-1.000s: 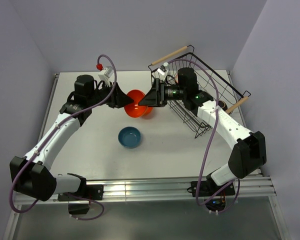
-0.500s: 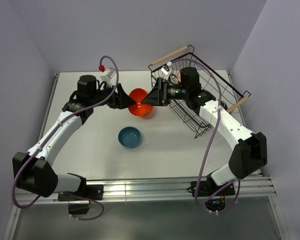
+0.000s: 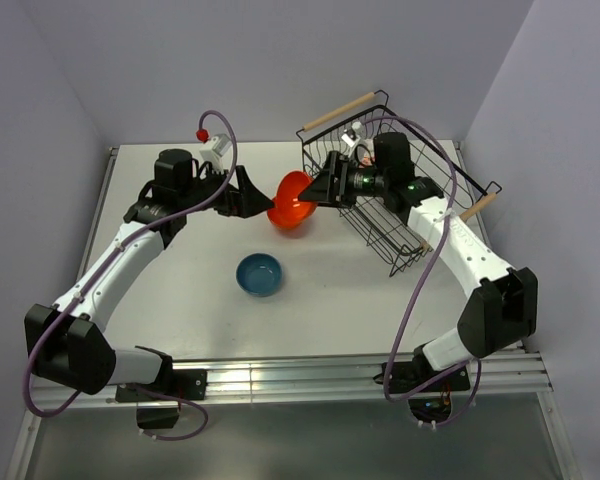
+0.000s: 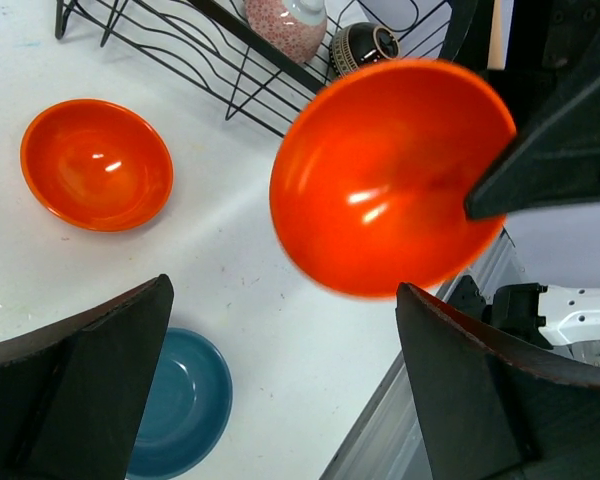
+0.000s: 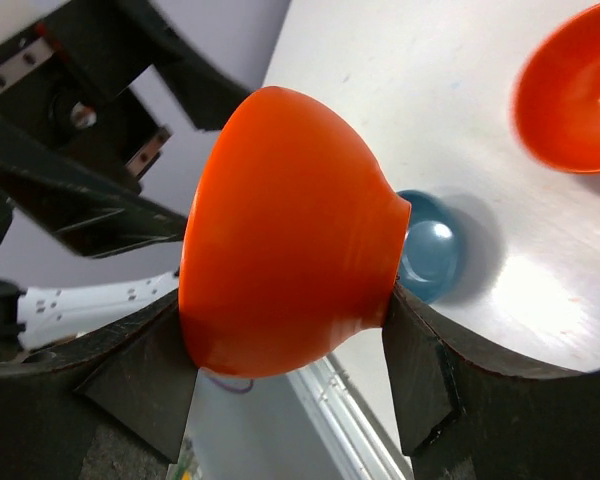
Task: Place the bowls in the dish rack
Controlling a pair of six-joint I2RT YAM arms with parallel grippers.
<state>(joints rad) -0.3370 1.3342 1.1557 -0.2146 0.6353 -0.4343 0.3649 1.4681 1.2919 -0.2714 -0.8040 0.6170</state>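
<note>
Bowl in grip: plain orange bowl [image 3: 292,200], glossy and round, tipped on its side, gripped at the rim by the right gripper [image 3: 320,187] and raised over the table's [image 3: 180,290] far half, just left of the dish rack [image 3: 410,150].
Left gripper: left gripper [image 3: 252,193] spread wide and holding nothing, facing the bowl's mouth without touching it.
Rack: black wire basket with pale wooden rod handles, at the far right corner.
Blue bowl: blue bowl [image 3: 259,274] upright near the table's middle.
Left wrist view: second orange bowl [image 4: 95,163] upright on the table beside the rack; pink-patterned bowl [image 4: 285,20] and dark bowl [image 4: 365,45] inside it.
Right wrist view only: the held bowl's smooth outer wall and narrow foot.
</note>
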